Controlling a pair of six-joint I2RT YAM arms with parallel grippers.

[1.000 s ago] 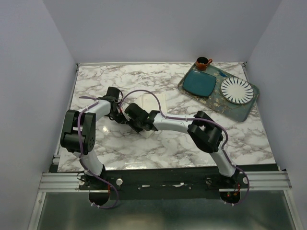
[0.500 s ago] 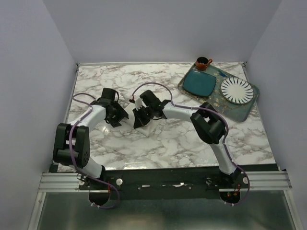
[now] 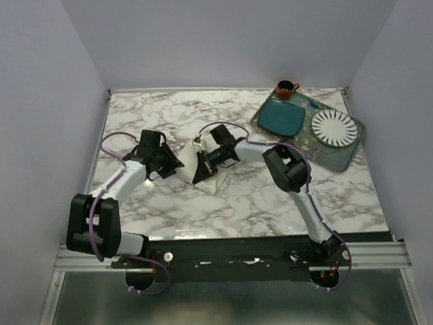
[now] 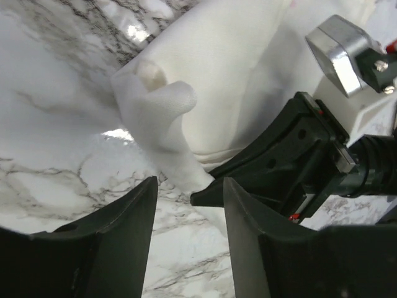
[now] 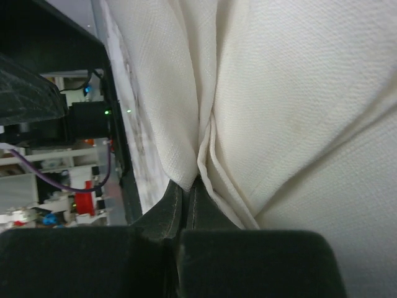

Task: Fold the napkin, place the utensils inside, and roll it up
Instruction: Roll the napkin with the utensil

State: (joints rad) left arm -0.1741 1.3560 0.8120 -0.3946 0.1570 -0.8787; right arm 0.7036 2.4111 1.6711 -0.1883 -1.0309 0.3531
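Napkin sits pinched in right end effector; left end effector gapes.

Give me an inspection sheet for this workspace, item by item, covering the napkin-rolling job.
surface: glossy marble table
job's things: napkin bunched between the grippers; spoon apparently on the tray's far edge
clutter: tray holding teal plate and white ribbed plate; brown cup behind it
grippers: left gripper open, raised napkin fold beyond its fingertips; right gripper shut on a napkin fold
cables: purple cables loop along both arms
surroundings: plain walls; metal rail
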